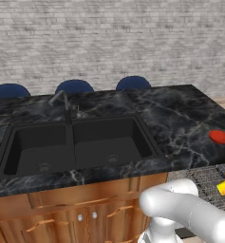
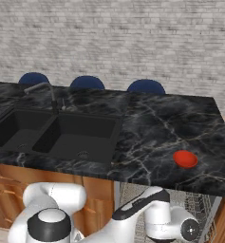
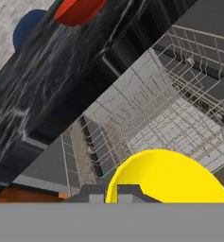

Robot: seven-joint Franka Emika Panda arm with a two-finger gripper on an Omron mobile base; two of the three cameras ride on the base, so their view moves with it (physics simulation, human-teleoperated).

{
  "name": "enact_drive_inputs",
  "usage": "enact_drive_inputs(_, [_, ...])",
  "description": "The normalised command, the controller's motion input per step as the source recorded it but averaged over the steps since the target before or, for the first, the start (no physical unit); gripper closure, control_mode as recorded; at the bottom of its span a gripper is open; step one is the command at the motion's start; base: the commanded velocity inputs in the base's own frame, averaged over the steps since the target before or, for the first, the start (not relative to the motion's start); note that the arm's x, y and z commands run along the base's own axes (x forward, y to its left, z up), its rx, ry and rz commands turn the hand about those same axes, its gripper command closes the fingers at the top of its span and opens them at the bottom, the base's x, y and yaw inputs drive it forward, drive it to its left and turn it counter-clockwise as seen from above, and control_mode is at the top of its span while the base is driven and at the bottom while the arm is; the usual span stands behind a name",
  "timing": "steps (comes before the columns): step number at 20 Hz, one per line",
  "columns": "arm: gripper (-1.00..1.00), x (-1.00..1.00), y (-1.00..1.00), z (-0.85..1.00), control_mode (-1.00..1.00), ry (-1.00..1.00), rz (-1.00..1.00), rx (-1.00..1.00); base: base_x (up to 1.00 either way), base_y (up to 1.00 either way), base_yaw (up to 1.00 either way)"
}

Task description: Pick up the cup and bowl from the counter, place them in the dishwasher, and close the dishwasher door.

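The gripper (image 3: 117, 193) is clamped on the yellow cup (image 3: 172, 177), which sits right at its fingertips, above the dishwasher's wire rack (image 3: 179, 101). The red bowl (image 2: 185, 158) rests on the black marble counter (image 2: 156, 123).

I work in a home kitchen: a black marble counter (image 1: 180, 118) with a double sink (image 1: 76, 147) and faucet (image 1: 61, 102), wooden cabinets (image 1: 61, 213) below, a dishwasher (image 3: 170, 113) rack, brick wall (image 1: 109, 42) behind.
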Motion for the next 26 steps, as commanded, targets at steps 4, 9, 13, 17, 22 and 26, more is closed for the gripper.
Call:
enact_drive_inputs(4, [1.0,0.05,-0.04,-0.37,-1.0,0.09,-0.04,-0.01,0.0,0.0,0.0])
enact_drive_inputs(9, [1.0,0.17,-0.13,-0.34,-1.0,0.07,-0.02,0.0,0.0,0.0,0.0])
enact_drive_inputs(13, [1.0,0.23,-0.22,-0.22,-1.0,0.07,-0.04,0.0,0.0,0.0,0.0])
enact_drive_inputs(17, [1.0,0.36,-0.35,-0.01,-1.0,0.01,-0.02,0.0,0.0,0.0,0.0])
enact_drive_inputs(22, [1.0,0.23,-0.33,-0.08,-1.0,0.0,-0.01,0.0,0.0,0.0,0.0])
enact_drive_inputs(26, [1.0,0.13,-0.29,-0.32,-1.0,0.0,0.0,0.03,0.0,0.0,0.0])
